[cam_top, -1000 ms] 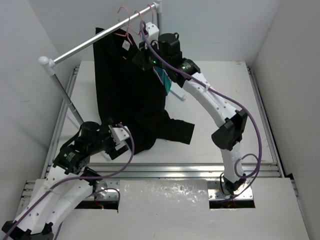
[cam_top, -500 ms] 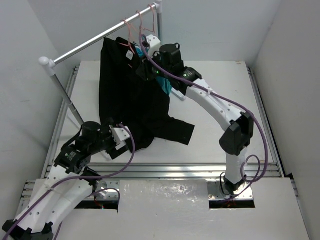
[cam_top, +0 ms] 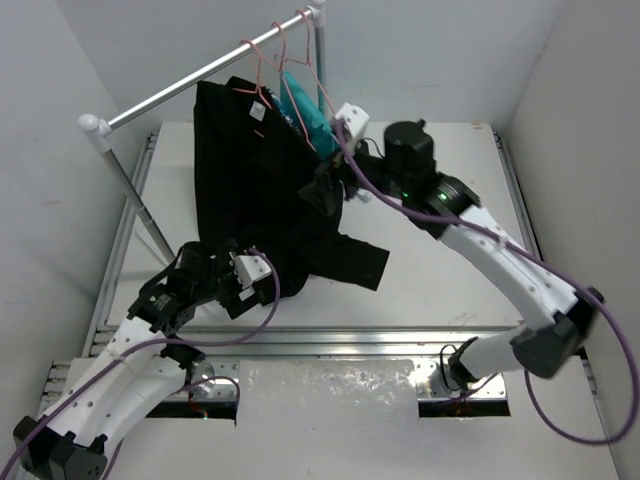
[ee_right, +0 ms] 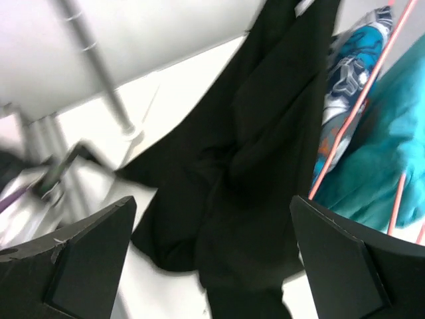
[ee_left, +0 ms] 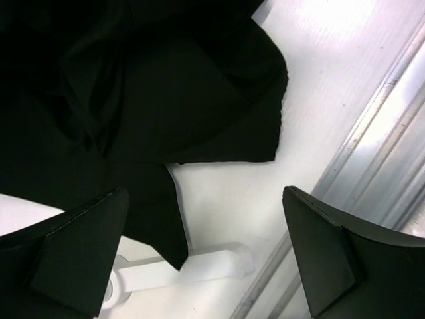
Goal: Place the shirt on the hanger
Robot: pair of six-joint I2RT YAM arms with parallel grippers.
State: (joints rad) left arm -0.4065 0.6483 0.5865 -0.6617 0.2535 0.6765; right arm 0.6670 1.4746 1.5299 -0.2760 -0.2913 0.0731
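White tabletop between plain white walls, crossed at far left by round silver metal rail. Hanging from that rail on thin pink wire hanger: large black fabric shirt, lower end heaped on table. Just right of it, teal garment. Left gripper at near left by shirt hem, fingers spread, empty. Right gripper right of shirt, fingers spread wide, empty.

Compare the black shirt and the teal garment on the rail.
The shirt is black, the garment teal. The shirt is far bigger than the garment. The shirt's lower end lies bunched on the table; the garment sits up near the rail. Both hang from the rail.
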